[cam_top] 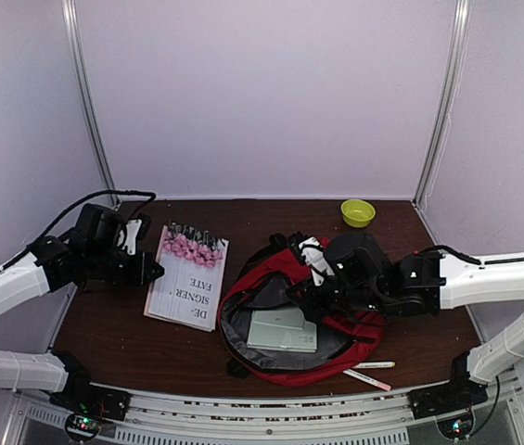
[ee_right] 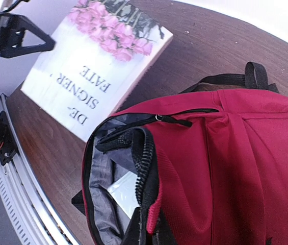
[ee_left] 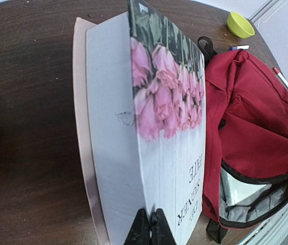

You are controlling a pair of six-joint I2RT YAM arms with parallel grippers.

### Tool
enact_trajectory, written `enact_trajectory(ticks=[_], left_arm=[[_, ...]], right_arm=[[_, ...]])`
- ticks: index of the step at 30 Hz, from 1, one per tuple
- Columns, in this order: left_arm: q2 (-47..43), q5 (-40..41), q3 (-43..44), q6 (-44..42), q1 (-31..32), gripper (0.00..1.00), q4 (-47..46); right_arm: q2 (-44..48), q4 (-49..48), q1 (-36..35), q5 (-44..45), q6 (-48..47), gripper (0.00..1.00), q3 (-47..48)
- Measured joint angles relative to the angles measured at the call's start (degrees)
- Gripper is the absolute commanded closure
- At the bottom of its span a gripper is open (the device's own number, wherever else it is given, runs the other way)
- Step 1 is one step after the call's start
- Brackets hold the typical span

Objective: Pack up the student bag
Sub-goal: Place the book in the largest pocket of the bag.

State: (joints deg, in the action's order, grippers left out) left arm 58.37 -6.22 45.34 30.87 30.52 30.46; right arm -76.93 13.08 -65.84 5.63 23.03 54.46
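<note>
Looks like the book-loading step. The right gripper (ee_right: 149, 232) has its fingers pinching the zipper rim of the student bag (ee_right: 225, 168), and the mouth gapes just beside them. The left gripper (ee_left: 149, 215) has its fingers pressed together against the book (ee_left: 169, 153)'s edge. Next it probably needs a proper grip and a lift bagward.

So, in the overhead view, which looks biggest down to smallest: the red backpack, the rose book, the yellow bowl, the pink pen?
1. red backpack
2. book
3. yellow bowl
4. pink pen, longer than the bowl but far thinner
</note>
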Motion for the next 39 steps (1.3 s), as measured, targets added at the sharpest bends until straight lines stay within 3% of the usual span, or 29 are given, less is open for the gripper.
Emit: enact_trajectory(ticks=[8,16,31,39], left_arm=[[-11.54,1.11,-0.13,3.52,2.84,1.0,4.66],[-16.52,-0.09,-2.67,8.31,7.13,1.0,5.79],[-14.53,-2.51,-3.32,11.3,14.19,1.0,4.98],[-11.34,-2.86,-2.91,11.3,21.55,1.0,2.82]], right_arm=[[-5.42,3.43,1.84,5.2,2.32,1.0,5.11],[-9.05,5.44,2.78,7.28,2.71,1.0,10.49],[-9.35,5.57,4.9,6.88,2.21,1.0,13.22],[-9.35,5.73,6.23,6.71,2.21,1.0,13.68]])
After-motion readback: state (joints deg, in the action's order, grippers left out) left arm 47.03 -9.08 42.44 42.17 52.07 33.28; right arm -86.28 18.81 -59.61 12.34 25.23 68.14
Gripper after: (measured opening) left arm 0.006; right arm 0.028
